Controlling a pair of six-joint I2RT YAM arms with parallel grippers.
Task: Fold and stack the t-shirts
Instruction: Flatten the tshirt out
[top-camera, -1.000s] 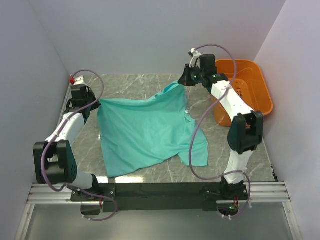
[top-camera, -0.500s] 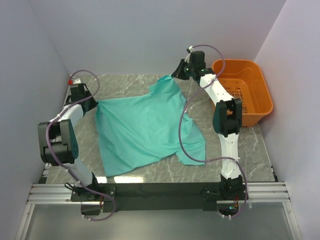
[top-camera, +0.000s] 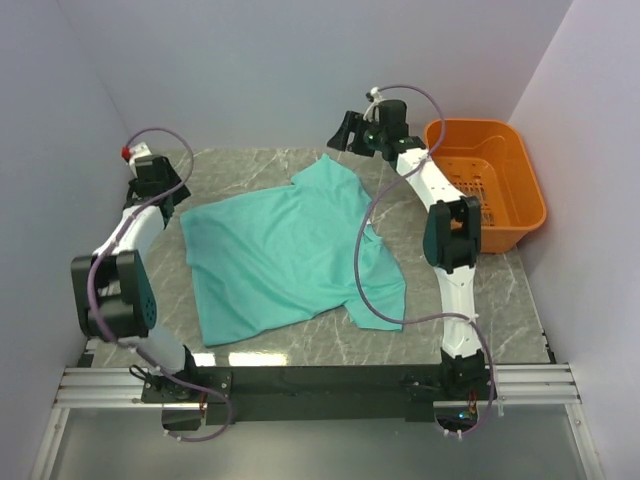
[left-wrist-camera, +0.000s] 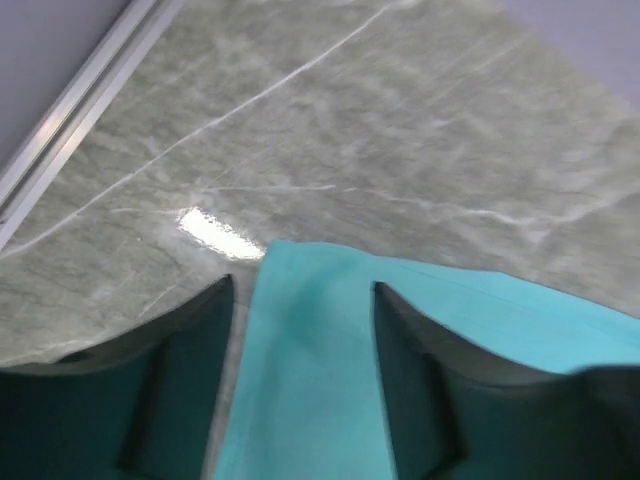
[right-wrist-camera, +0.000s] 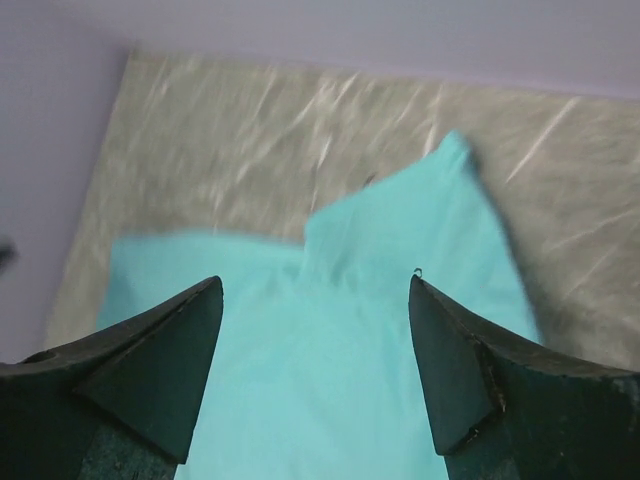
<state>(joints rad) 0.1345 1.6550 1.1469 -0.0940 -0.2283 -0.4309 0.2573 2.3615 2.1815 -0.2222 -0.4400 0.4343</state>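
Observation:
One teal t-shirt (top-camera: 290, 250) lies spread and a little rumpled on the marble table (top-camera: 480, 300); only this one of the t-shirts is in view. My left gripper (top-camera: 170, 200) hangs at the shirt's far left corner and is open. In the left wrist view that corner of the t-shirt (left-wrist-camera: 320, 340) lies between the spread fingers (left-wrist-camera: 205, 320) of the left gripper (left-wrist-camera: 300, 295), unheld. My right gripper (top-camera: 343, 133) hovers open above the shirt's far right tip. In the right wrist view the t-shirt (right-wrist-camera: 400, 260) lies below the right gripper (right-wrist-camera: 315, 290).
An orange plastic basket (top-camera: 530, 180) stands at the back right beside the right arm. Grey walls close in the table at the back and on both sides. A metal rail (left-wrist-camera: 70, 110) runs along the table's left edge.
Both grippers were shut on the shirt's far corners, holding it stretched. Both have opened and let go, and the shirt has settled on the table, shifted slightly left.

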